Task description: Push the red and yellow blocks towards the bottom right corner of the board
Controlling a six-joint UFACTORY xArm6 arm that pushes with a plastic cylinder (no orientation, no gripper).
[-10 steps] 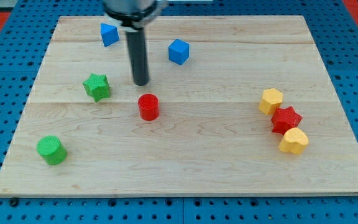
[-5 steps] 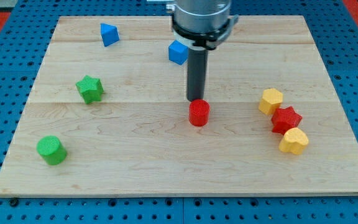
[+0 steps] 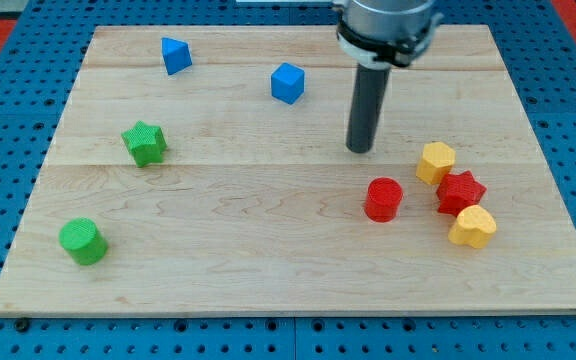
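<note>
A red cylinder (image 3: 382,199) stands right of the board's middle. A yellow hexagonal block (image 3: 435,162), a red star (image 3: 460,191) and a yellow heart-shaped block (image 3: 472,227) sit touching in a row at the view's right. My tip (image 3: 360,150) is above and slightly left of the red cylinder, apart from it, and left of the yellow hexagonal block.
A blue block (image 3: 175,55) and a blue cube (image 3: 287,82) lie near the view's top. A green star (image 3: 144,143) and a green cylinder (image 3: 81,241) lie at the view's left. The wooden board (image 3: 268,280) rests on a blue pegboard.
The red cylinder has moved right and slightly down, close to the yellow and red cluster. My tip has moved right. The green star shifted left early on.
</note>
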